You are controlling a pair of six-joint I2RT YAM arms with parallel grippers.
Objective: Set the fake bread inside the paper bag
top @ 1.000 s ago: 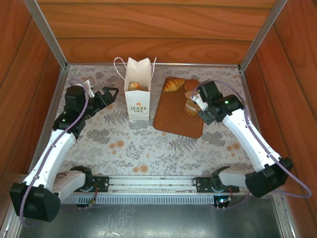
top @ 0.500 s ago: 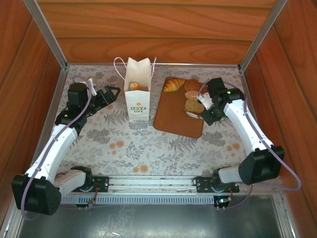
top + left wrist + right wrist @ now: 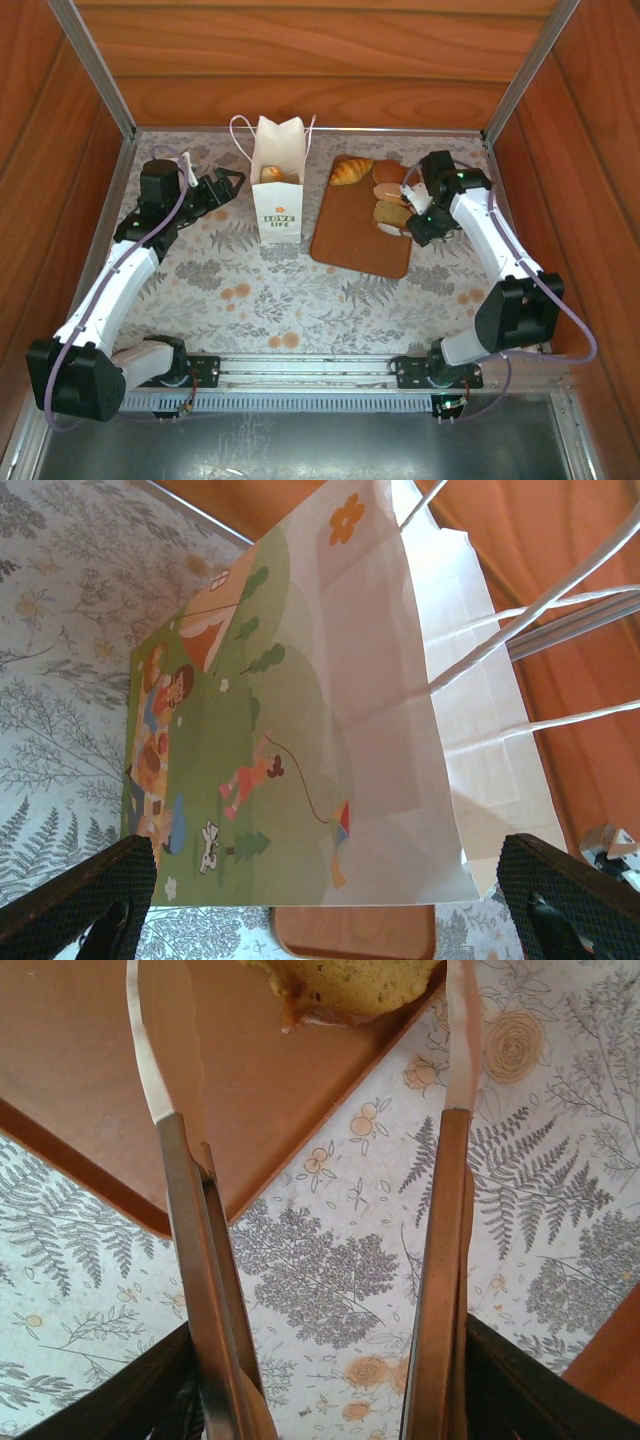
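left gripper [image 3: 228, 186]: spread wide, just left of paper bag [image 3: 277, 195] | right gripper [image 3: 404, 220]: fingers apart, tips flanking a roll [image 3: 390, 211]; not clamped | bread piece [image 3: 271, 173] inside bag; croissant [image 3: 350, 170] and rolls on board [image 3: 355, 245]

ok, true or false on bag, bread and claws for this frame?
The paper bag stands upright. True.
The bag is empty. False: a bread piece shows inside.
The croissant lies on the brown board. True.
The left claw grips the bag. False: it is open, beside the bag.
The right claw hangs over the bag. False: it is at the board, open astride a roll.
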